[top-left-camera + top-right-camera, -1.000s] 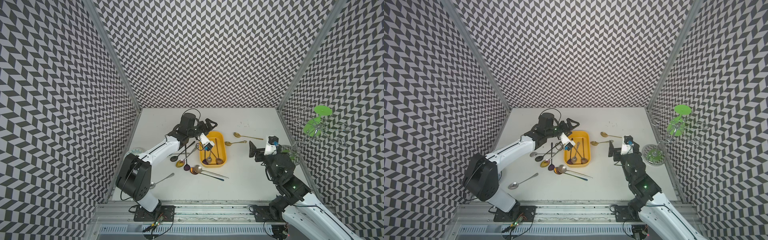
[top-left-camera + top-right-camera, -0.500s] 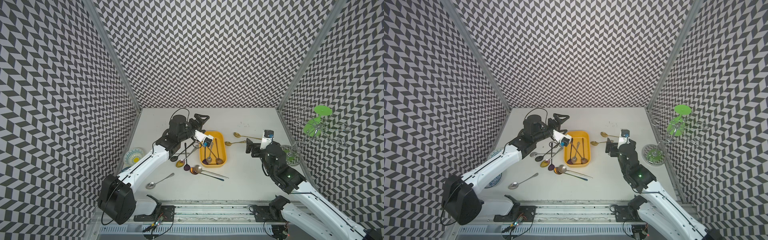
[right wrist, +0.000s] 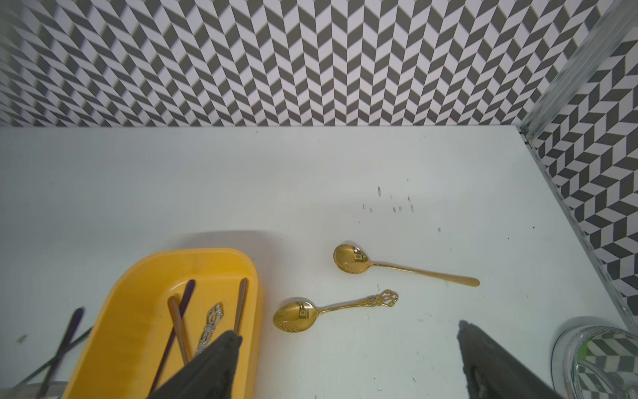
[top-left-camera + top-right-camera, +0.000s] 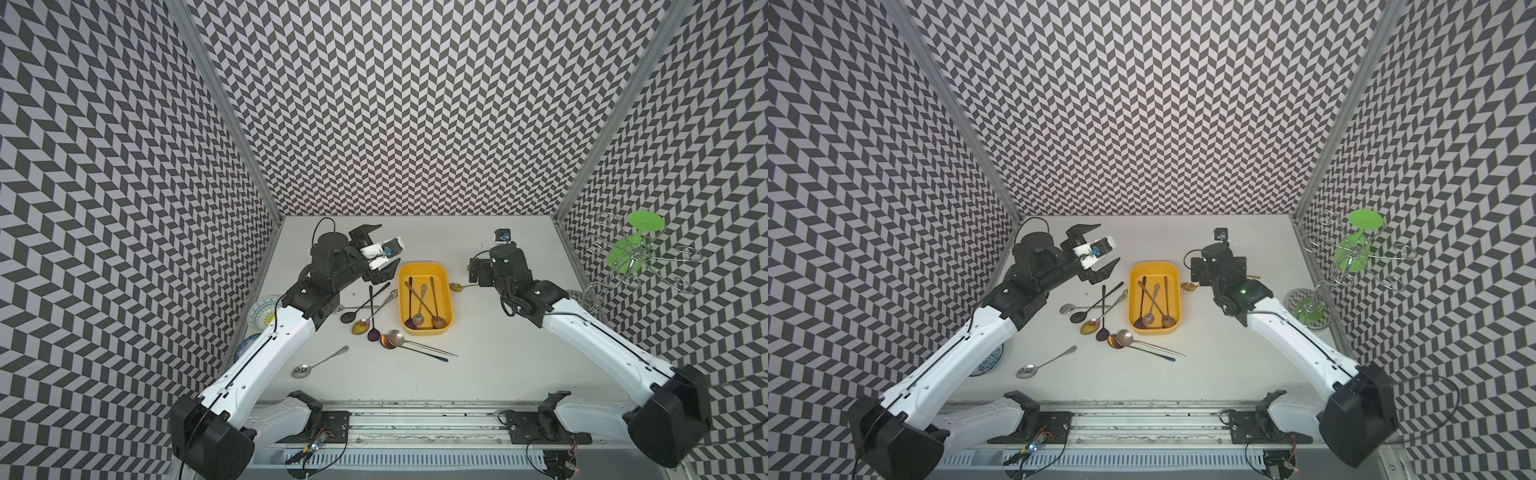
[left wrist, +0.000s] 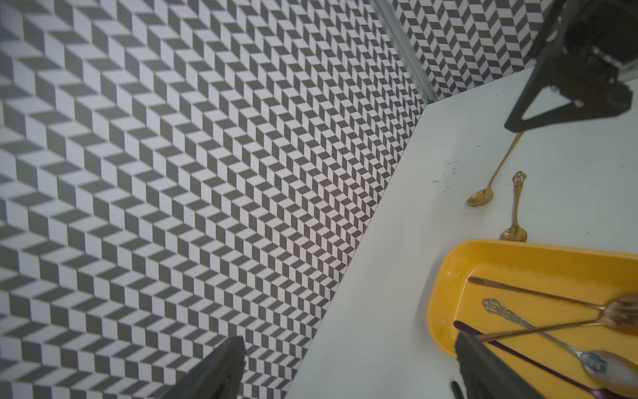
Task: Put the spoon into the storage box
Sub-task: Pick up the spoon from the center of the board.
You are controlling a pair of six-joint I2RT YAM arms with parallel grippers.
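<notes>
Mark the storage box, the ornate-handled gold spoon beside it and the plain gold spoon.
storage box (image 3: 145, 328), right wrist view, bare yellow inner surface.
ornate-handled gold spoon (image 3: 295, 316), right wrist view, bowl.
plain gold spoon (image 3: 352, 259), right wrist view, bowl.

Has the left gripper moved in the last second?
Yes. The left gripper has drawn back from over the storage box's left rim, up and to the left, jaws open.

You're looking into a lab test cell, not a home: chevron-patterned panels (image 4: 395, 104) wall in a white worktop (image 4: 498, 374), aluminium posts (image 4: 223, 104) frame it, and the left arm (image 4: 266, 353) and right arm (image 4: 602, 336) are bolted to a metal rail (image 4: 415, 419).
</notes>
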